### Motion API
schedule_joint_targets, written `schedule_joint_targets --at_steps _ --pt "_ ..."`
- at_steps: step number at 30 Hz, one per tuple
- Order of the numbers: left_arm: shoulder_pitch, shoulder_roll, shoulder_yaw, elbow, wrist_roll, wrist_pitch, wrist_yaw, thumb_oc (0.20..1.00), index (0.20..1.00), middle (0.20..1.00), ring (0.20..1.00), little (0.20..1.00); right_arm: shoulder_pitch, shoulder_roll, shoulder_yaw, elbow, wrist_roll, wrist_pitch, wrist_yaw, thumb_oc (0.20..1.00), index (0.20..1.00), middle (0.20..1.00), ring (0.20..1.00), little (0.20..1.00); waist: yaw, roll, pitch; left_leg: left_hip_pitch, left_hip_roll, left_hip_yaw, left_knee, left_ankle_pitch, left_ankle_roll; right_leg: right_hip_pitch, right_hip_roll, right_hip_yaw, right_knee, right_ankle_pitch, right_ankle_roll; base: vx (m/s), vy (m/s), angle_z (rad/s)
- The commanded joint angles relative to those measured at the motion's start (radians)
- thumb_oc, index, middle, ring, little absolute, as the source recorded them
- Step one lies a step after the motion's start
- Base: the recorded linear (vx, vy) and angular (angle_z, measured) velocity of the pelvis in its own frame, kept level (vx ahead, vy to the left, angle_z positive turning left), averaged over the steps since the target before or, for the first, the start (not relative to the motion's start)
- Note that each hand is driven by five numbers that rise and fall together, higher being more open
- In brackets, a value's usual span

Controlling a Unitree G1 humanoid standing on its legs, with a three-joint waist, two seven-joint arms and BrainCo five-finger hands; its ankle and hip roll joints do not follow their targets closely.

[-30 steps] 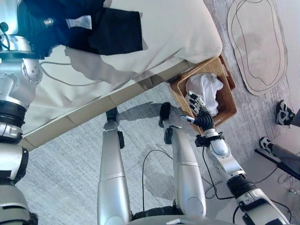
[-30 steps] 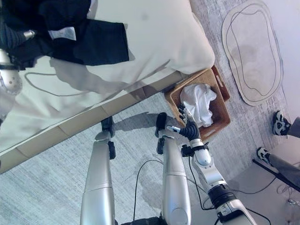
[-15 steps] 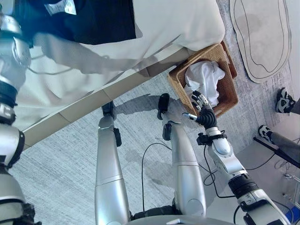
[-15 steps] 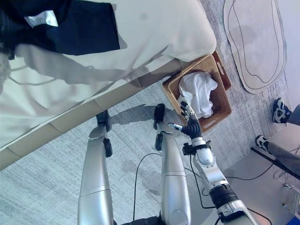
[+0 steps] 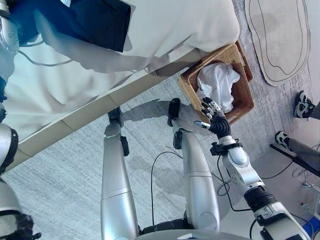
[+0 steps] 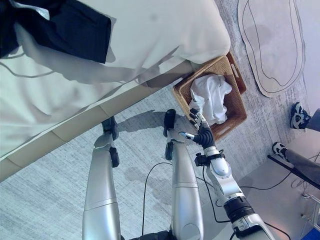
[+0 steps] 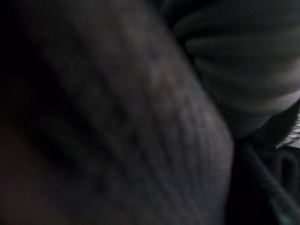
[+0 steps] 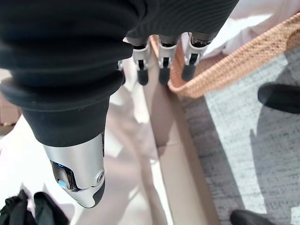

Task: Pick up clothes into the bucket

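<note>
A dark navy garment (image 5: 85, 20) hangs over the cream bed at the top left, and its shadow falls on the cover below. My left arm (image 5: 6, 37) rises along the left edge into that cloth. In the left wrist view the dark fabric (image 7: 117, 131) lies right against the hand's ribbed cover (image 7: 243, 56). A wicker basket (image 5: 244, 102) stands on the floor by the bed's corner, with a white garment (image 5: 217, 82) inside. My right hand (image 5: 214, 120) hovers open just outside the basket's near rim (image 8: 225, 65), holding nothing.
The bed (image 5: 175, 30) with its pale base board (image 5: 90, 112) spans the top and left. An oval beige rug (image 5: 275, 35) lies beyond the basket. A person's shoes (image 5: 302, 105) are at the right edge. Grey carpet covers the floor.
The dark garment has slid further toward the upper left. The view has shifted a little. My right hand stays by the basket's rim.
</note>
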Motion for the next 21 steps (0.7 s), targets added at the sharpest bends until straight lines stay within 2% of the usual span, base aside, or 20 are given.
schedule_joint_targets --at_steps 1,4,5,6,7,8,10,13,16,21 --pt "0.102 0.045 0.023 0.073 0.016 0.039 -0.064 0.200 0.200 0.200 0.200 0.200 0.070 -0.026 -0.028 -0.053 0.022 -0.016 0.011 1.000 1.000 1.000 1.000 1.000 0.004 -0.007 -0.057 0.037 -0.036 0.058 0.001 -0.071 0.077 0.029 -0.022 0.013 -0.123 0.116 0.068 0.00 0.000 0.00" --pt "0.152 0.035 0.084 0.029 -0.018 0.027 -0.073 0.200 0.200 0.200 0.200 0.200 0.073 -0.026 -0.031 -0.043 0.017 -0.013 0.013 1.000 1.000 1.000 1.000 1.000 0.009 -0.006 -0.062 0.072 -0.038 0.062 -0.017 -0.067 0.075 0.058 -0.020 0.013 -0.134 0.116 0.065 0.00 0.000 0.00" --pt "0.192 0.013 0.154 -0.019 -0.077 0.010 -0.068 0.200 0.200 0.200 0.200 0.200 0.074 -0.019 -0.033 -0.032 0.013 -0.009 0.009 1.000 1.000 1.000 1.000 1.000 0.013 -0.003 -0.066 0.097 -0.040 0.061 -0.040 -0.058 0.073 0.083 -0.023 0.007 -0.151 0.120 0.064 -0.08 -0.013 -0.01" --pt "0.201 0.006 0.175 -0.043 -0.086 0.006 -0.064 0.200 0.200 0.200 0.200 0.200 0.076 -0.017 -0.035 -0.030 0.005 -0.007 0.006 1.000 1.000 1.000 1.000 1.000 0.011 -0.005 -0.063 0.097 -0.045 0.070 -0.052 -0.022 0.077 0.086 -0.030 0.002 -0.165 0.148 0.055 -0.01 -0.033 0.01" --pt "0.228 -0.006 0.204 -0.069 -0.097 -0.003 -0.059 0.200 0.200 0.200 0.200 0.200 0.078 -0.015 -0.034 -0.023 -0.003 -0.006 0.003 1.000 1.000 1.000 1.000 1.000 0.015 -0.002 -0.071 0.127 -0.042 0.063 -0.058 -0.052 0.070 0.111 -0.023 0.004 -0.165 0.121 0.063 -0.08 -0.010 0.04" --pt "0.229 -0.006 0.206 -0.070 -0.096 -0.002 -0.059 0.200 0.200 0.200 0.200 0.200 0.077 -0.015 -0.034 -0.024 -0.003 -0.007 0.003 1.000 1.000 1.000 1.000 1.000 0.012 -0.005 -0.065 0.115 -0.047 0.070 -0.062 -0.019 0.075 0.104 -0.030 -0.001 -0.174 0.149 0.054 0.00 -0.012 0.04" --pt "0.309 -0.068 0.294 -0.155 -0.140 -0.043 -0.036 0.200 0.200 0.200 0.200 0.200 0.073 -0.007 -0.041 0.000 -0.035 -0.005 -0.016 1.000 1.000 1.000 1.000 1.000 0.019 -0.003 -0.075 0.179 -0.050 0.073 -0.108 -0.011 0.072 0.156 -0.027 0.002 -0.199 0.150 0.053 -0.03 0.005 0.02" --pt "0.348 -0.101 0.333 -0.242 -0.148 -0.062 -0.041 0.200 0.200 0.200 0.200 0.200 0.079 -0.014 -0.046 0.005 -0.054 -0.001 -0.022 1.000 1.000 1.000 1.000 1.000 0.020 0.002 -0.081 0.219 -0.054 0.076 -0.133 -0.004 0.071 0.195 -0.030 -0.001 -0.216 0.152 0.053 0.02 0.002 0.05" --pt "0.382 -0.180 0.369 -0.384 -0.178 -0.106 -0.064 0.200 0.200 0.200 0.200 0.200 0.090 -0.014 -0.069 0.032 -0.075 0.007 -0.027 1.000 1.000 1.000 1.000 1.000 0.023 0.017 -0.097 0.294 -0.060 0.075 -0.181 0.005 0.070 0.264 -0.037 -0.002 -0.240 0.150 0.052 0.02 0.006 0.04" --pt "0.345 -0.322 0.371 -0.479 -0.263 -0.148 -0.094 0.200 0.200 0.200 0.200 0.200 0.103 -0.008 -0.082 0.065 -0.079 0.019 -0.029 1.000 1.000 1.000 1.000 1.000 0.020 0.029 -0.116 0.376 -0.066 0.075 -0.240 0.019 0.068 0.341 -0.046 -0.006 -0.276 0.151 0.052 0.02 -0.006 -0.01"
